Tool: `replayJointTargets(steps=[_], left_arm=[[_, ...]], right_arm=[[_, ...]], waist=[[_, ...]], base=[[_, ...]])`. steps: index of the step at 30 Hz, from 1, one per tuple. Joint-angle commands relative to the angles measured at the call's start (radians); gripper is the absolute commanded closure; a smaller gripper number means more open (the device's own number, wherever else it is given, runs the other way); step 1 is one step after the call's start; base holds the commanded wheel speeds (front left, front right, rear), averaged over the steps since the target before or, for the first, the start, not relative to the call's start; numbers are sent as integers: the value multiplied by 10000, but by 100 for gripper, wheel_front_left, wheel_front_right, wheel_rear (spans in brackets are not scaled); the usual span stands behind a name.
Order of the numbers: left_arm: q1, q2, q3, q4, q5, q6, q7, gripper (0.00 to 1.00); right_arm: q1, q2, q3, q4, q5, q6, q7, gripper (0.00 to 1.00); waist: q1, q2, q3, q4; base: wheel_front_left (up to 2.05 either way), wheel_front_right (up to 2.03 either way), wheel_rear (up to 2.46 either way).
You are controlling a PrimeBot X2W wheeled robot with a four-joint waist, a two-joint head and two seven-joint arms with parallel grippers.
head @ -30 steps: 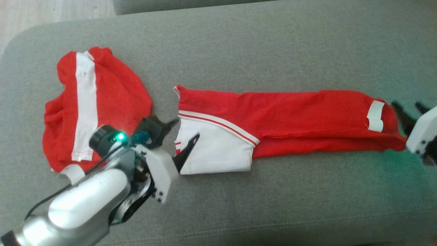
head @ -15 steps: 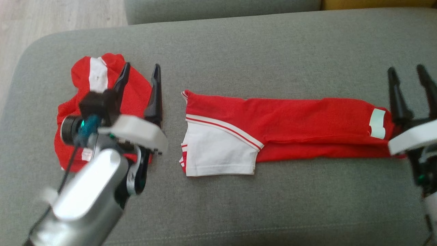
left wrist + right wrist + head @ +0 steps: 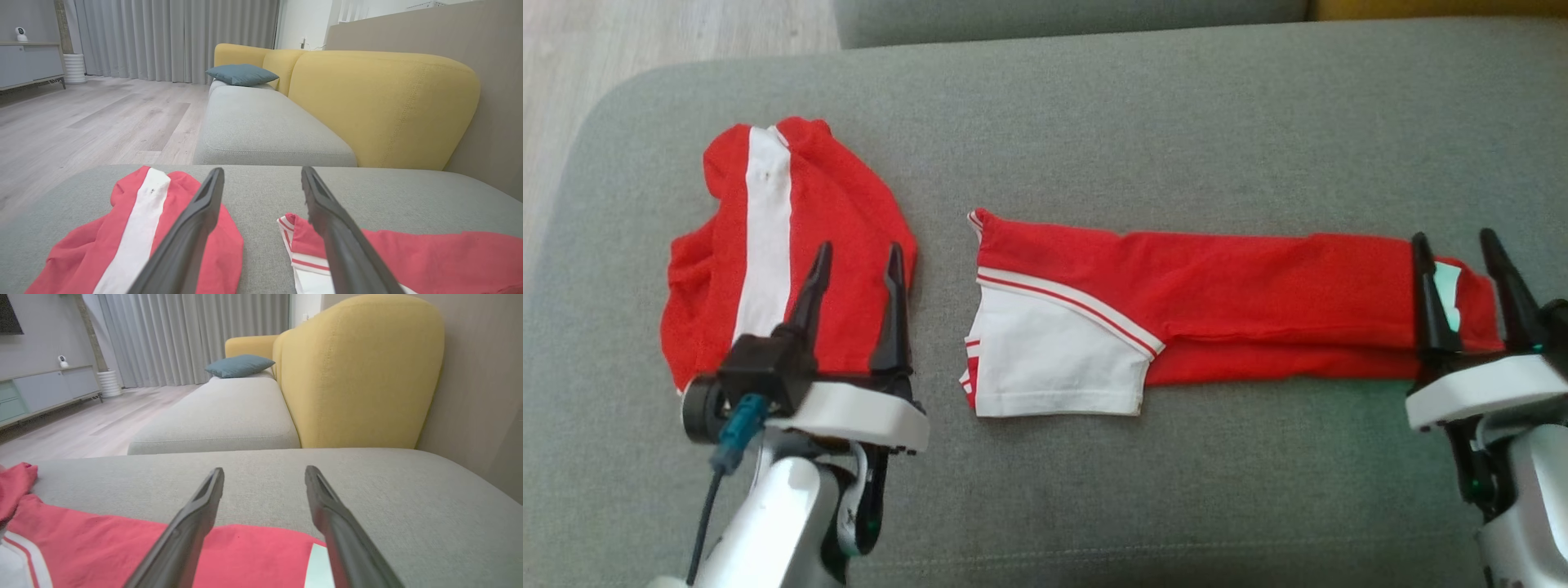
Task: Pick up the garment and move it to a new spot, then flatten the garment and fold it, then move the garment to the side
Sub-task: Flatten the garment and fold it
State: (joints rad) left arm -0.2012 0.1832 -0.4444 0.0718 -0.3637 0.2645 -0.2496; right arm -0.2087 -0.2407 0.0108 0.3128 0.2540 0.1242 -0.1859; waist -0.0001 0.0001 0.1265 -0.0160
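long red garment (image 3: pixel 1241 278) flat as a lengthwise-folded strip across the middle of the grey sofa seat (image 3: pixel 1094 122); looks roughly half done, cross folds and the move aside not yet made. right gripper (image 3: pixel 1454 235) over its right end, left gripper (image 3: pixel 860 247) by a bunched red garment (image 3: pixel 841 204), both spread wide, holding nothing. beyond: yellow backrest (image 3: pixel 380 102), blue cushion (image 3: pixel 241 74), wooden floor (image 3: pixel 102 118), grey curtains (image 3: pixel 175 36).

Soft, even daylight with no harsh glare

The grey sofa cushion (image 3: pixel 1094 122) is evenly lit and shadows are faint. A green glow tints it beside the right gripper (image 3: pixel 1454 237). The head view is slightly soft. The 2 wrist views are wide-angle, with the near fingers (image 3: pixel 192 237) blurred and the long red garment (image 3: pixel 122 543) washed pink. The far curtains (image 3: pixel 163 36) look pale.
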Motion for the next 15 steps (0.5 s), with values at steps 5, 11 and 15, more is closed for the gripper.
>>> replayJointTargets(steps=[5,11,15], left_arm=[[-286,-353,878,-20,497,-633,-121,0],[-327,-686,1151,315,917,-1245,-121,0],[-401,-816,1362,433,1115,-1486,-121,0]], right_arm=[[-461,158,-859,358,-332,65,496,0],[-986,738,-2494,1372,-1110,65,1409,0],[-1379,1034,-3241,1851,-1477,65,1856,0]], waist=[[1,-1,295,43],[1,-1,663,72],[1,-1,950,57]], base=[[0,0,0],[0,0,0],[0,0,0]])
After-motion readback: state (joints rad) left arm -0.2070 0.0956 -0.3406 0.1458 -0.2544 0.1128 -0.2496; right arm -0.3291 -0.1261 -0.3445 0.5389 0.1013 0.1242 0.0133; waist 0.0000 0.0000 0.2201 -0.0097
